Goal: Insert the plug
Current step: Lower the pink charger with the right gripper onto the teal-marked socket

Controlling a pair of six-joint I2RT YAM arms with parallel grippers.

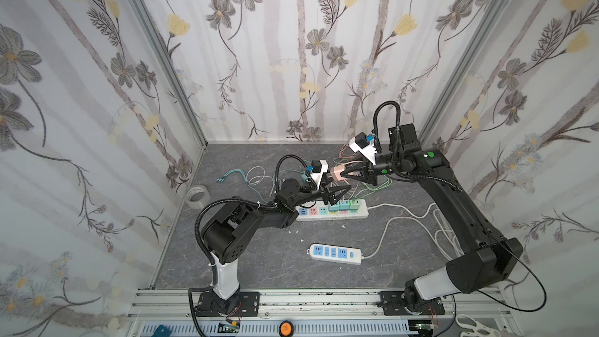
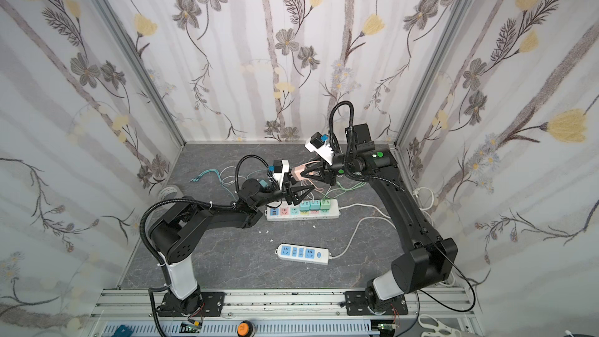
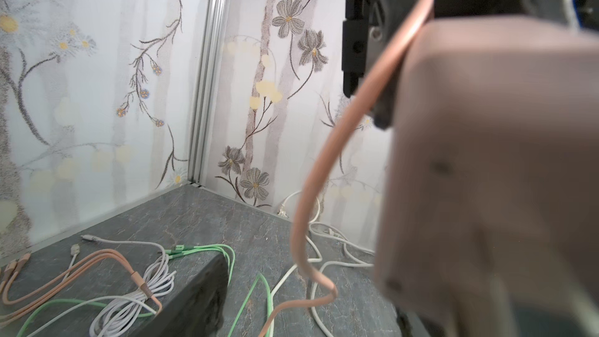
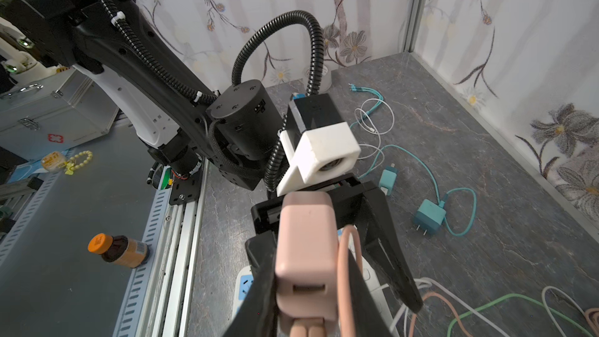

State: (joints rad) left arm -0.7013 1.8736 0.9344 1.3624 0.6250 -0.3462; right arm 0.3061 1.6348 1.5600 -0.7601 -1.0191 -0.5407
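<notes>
Plug clamped in right hand, left hand wide open, empty; trailing cable may snag and twist it

Boxy pink plug aloft, gripped; its pink cable dangling.

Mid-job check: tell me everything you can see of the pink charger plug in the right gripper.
The pink charger plug is a rounded, matte plastic block with a USB port in one end face; its prongs show, blurred, at the lower end. A pink cable loops beside it. The right gripper clamps it between its jaws, raised off the table near the white power strip. The left gripper stands open close by; contact cannot be told.
</notes>
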